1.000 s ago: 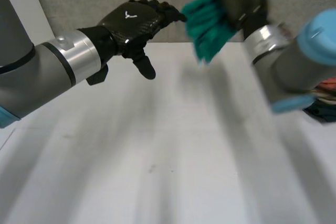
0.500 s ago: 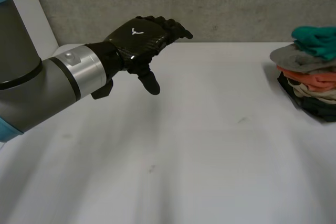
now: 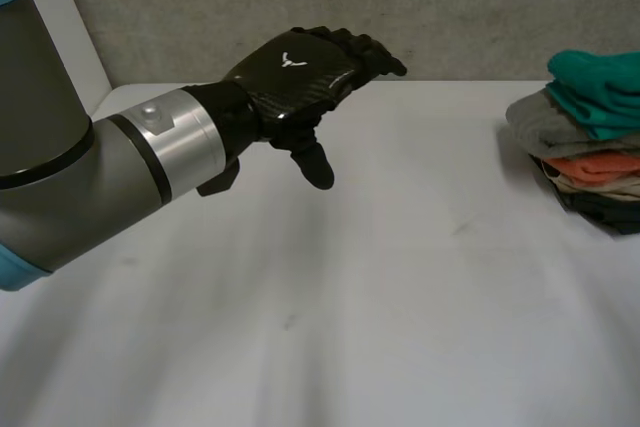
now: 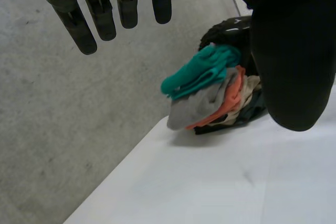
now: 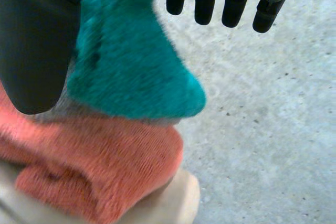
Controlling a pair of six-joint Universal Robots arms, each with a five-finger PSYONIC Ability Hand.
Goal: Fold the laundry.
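Laundry stack at rt side of table, left hand well apart.

White table; folded laundry stack near right edge.

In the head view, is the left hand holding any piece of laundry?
No, the left hand is open and empty above the table, well apart from the stack of folded cloths.
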